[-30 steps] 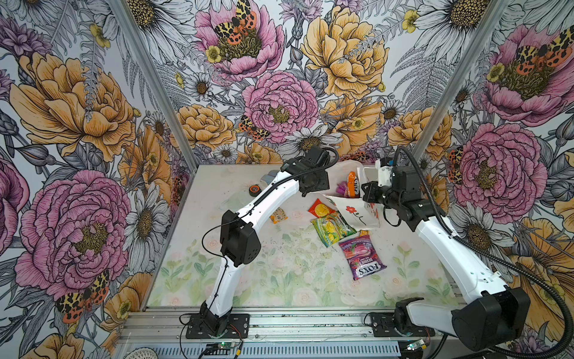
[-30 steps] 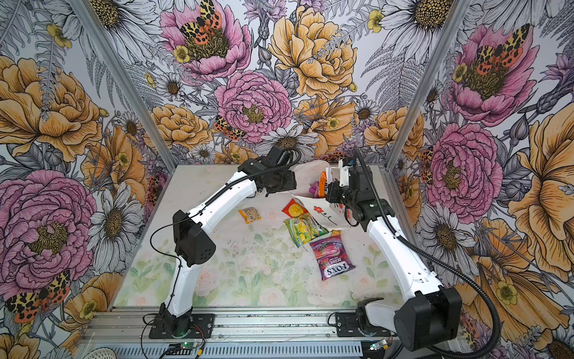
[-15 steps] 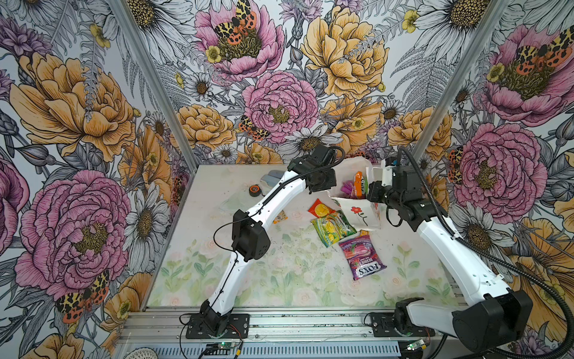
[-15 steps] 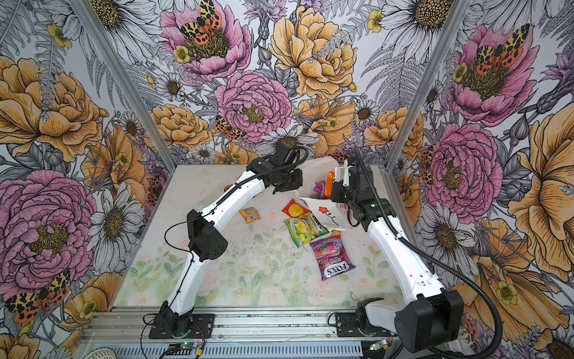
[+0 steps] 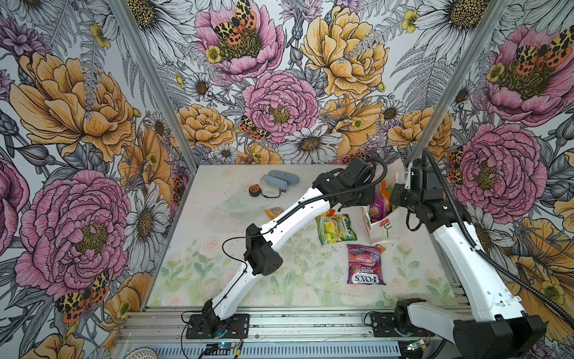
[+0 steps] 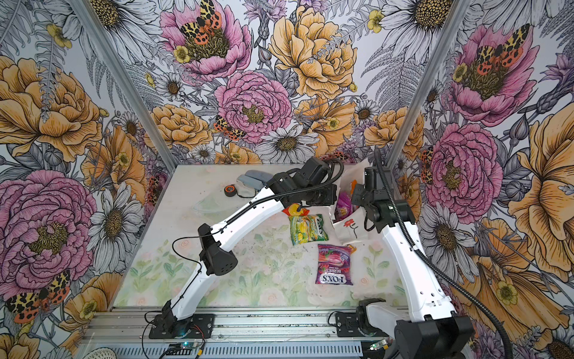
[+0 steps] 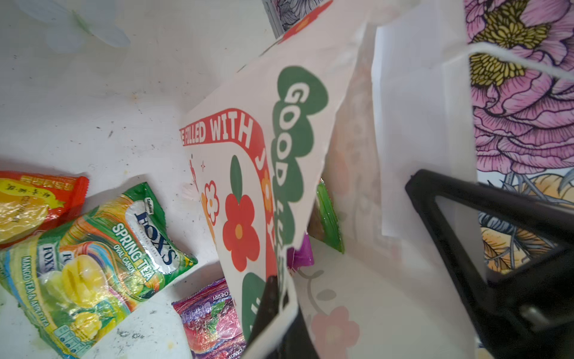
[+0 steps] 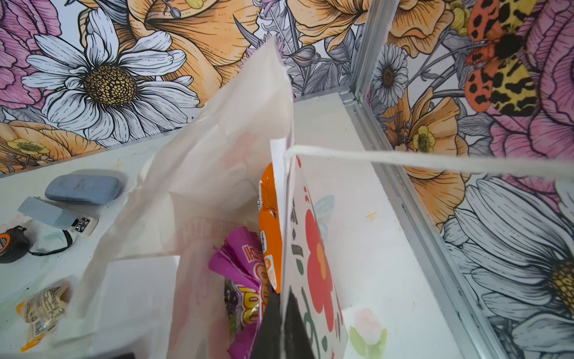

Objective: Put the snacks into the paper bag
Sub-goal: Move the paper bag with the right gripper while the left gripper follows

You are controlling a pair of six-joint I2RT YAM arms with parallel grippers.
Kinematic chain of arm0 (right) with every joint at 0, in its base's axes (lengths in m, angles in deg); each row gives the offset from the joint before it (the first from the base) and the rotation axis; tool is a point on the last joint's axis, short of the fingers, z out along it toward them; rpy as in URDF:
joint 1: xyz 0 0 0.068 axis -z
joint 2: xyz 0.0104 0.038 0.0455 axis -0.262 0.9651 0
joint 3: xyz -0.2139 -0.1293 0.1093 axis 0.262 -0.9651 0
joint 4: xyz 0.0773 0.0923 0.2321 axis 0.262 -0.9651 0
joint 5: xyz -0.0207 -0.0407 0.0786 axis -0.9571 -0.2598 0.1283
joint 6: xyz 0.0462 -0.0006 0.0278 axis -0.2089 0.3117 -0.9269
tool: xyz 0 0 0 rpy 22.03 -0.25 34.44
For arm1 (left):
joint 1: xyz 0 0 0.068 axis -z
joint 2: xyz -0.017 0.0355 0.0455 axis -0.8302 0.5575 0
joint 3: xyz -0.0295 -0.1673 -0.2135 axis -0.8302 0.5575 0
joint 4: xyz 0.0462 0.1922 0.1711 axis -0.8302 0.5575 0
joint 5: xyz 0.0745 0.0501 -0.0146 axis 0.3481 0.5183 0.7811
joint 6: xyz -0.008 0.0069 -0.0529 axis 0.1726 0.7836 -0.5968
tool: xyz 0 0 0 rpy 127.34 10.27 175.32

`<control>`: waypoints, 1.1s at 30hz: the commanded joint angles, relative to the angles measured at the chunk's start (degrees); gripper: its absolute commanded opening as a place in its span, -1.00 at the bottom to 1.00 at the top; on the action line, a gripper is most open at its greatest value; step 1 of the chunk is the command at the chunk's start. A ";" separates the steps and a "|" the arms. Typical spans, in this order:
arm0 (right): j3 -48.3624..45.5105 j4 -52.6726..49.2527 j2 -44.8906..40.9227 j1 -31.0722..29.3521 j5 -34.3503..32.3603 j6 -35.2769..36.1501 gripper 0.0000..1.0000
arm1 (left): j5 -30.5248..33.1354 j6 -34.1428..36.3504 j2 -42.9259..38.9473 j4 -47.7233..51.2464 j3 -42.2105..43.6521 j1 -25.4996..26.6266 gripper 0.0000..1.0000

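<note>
The white paper bag [image 5: 383,230] [image 6: 349,228] stands at the back right with its mouth pulled apart between both grippers. My left gripper [image 7: 281,292] [image 5: 369,201] is shut on the bag's printed side wall [image 7: 289,155]. The opposite wall with the red flower [image 8: 316,258] is pinched by my shut right gripper [image 8: 281,298] [image 5: 396,195]. Inside the bag lie a purple packet [image 8: 245,279], an orange packet [image 8: 270,223] and a green packet [image 7: 327,217]. On the table lie a green-yellow Fox's packet [image 5: 335,228], a purple Fox's Berries packet [image 5: 366,264], a red-yellow packet [image 6: 295,211] and a small orange packet [image 5: 273,212].
Two grey-blue cases [image 5: 281,178] and a round black-orange tape measure [image 5: 255,190] lie at the back middle, with a clear plastic piece [image 5: 236,205] in front of them. The bag stands close to the right wall's metal post [image 8: 403,192].
My left gripper moved right to the bag's rim and shut on it. The bag's mouth now stands wider. The right gripper kept its grip.
</note>
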 commanded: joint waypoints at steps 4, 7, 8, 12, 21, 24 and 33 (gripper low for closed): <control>2.30 2.18 -4.23 0.03 -6.35 0.97 -1.00 | -2.32 -0.10 -1.01 -7.16 0.35 1.38 -1.00; 3.49 -0.51 -4.50 0.02 -10.84 -0.14 -1.00 | -2.83 -0.31 -1.19 -7.30 0.84 1.79 -1.00; 3.67 -1.35 -4.67 0.05 -12.32 -0.48 -1.00 | -2.83 -0.29 -1.41 -7.28 1.32 1.97 -1.00; 4.40 -4.86 -6.40 0.05 -16.16 -1.95 -1.00 | -4.50 -0.75 -1.94 -8.31 3.60 3.22 -1.00; 6.23 -9.27 -9.21 0.03 -19.87 -2.08 -1.00 | -6.74 -1.25 -2.13 -10.29 3.43 5.74 -1.00; 5.84 -10.40 -9.54 0.03 -21.00 -2.49 -1.00 | -8.48 -1.89 -1.26 -11.04 3.52 6.12 -1.00; 3.99 -14.69 -11.50 0.02 -26.39 -4.29 -1.00 | -14.03 -2.51 1.55 -11.01 4.89 7.62 -1.00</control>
